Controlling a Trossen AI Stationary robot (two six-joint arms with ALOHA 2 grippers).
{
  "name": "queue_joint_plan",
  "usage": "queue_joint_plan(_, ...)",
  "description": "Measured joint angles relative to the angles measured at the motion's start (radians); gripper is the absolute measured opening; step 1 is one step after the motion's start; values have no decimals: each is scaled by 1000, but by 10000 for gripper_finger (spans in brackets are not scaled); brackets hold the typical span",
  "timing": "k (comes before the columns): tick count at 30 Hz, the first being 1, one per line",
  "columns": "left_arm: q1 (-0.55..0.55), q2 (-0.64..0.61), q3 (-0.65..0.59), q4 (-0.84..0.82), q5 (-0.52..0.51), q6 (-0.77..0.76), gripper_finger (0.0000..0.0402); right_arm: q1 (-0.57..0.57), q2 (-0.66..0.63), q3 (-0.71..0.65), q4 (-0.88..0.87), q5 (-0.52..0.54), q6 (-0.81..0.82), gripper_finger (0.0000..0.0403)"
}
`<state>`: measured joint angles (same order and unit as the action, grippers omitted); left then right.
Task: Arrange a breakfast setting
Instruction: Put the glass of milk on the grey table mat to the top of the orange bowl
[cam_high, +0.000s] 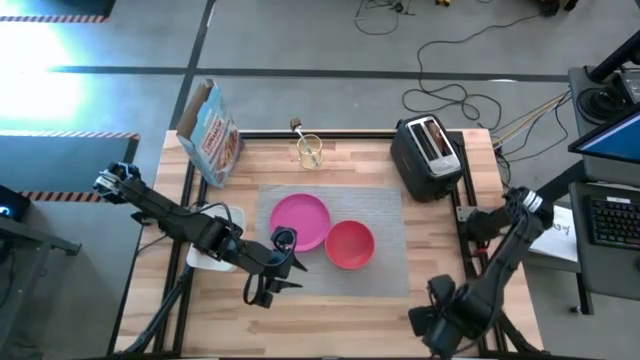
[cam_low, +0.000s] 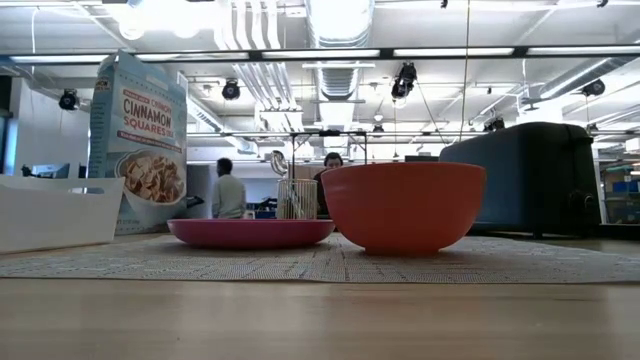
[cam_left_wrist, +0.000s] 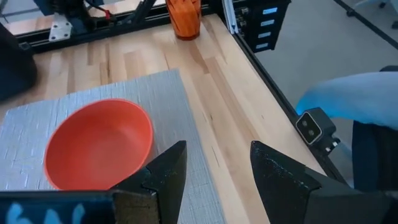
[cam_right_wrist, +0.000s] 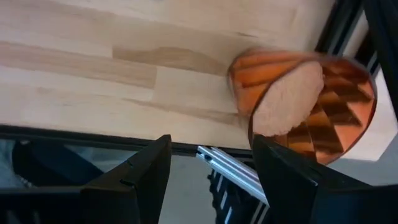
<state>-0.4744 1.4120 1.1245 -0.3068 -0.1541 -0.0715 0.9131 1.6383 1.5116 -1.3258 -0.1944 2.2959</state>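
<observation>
The grey placemat (cam_high: 385, 210) lies mid-table and bears the pink plate (cam_high: 300, 220) and the red-orange bowl (cam_high: 349, 244). A metal spoon (cam_high: 297, 125) stands in a clear glass (cam_high: 308, 150) at the far edge. An orange-tinted cup (cam_right_wrist: 305, 106) stands on the bare wood at the near right corner. Toast (cam_high: 432, 138) sits in the black toaster (cam_high: 427, 160). My left gripper (cam_high: 290, 265) hovers open at the placemat's near left, beside the bowl (cam_left_wrist: 99, 149). My right gripper (cam_right_wrist: 211, 180) is open above the near right edge, short of the cup, with nothing between its fingers.
A cereal box (cam_high: 210, 130) stands at the far left corner, and a white tray (cam_high: 215, 250) lies under my left arm. The table's black frame rail (cam_right_wrist: 230, 168) runs just below my right gripper. People show in the room behind the table (cam_low: 228, 190).
</observation>
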Motion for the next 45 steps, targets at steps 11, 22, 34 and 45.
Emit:
queue_joint_plan(11,0,0,-8,3,10,1,162,21,47,-9,-11,-53,34,214)
queue_joint_plan(22,0,0,-20,4,10,0,162,26,45,-79,-27,-49,15,213)
queue_joint_plan(34,1,0,-30,10,9,-8,162,26,45,-90,-20,-48,-30,92)
queue_joint_plan(45,7,0,-35,16,9,-12,162,25,45,-131,-16,-42,-108,36)
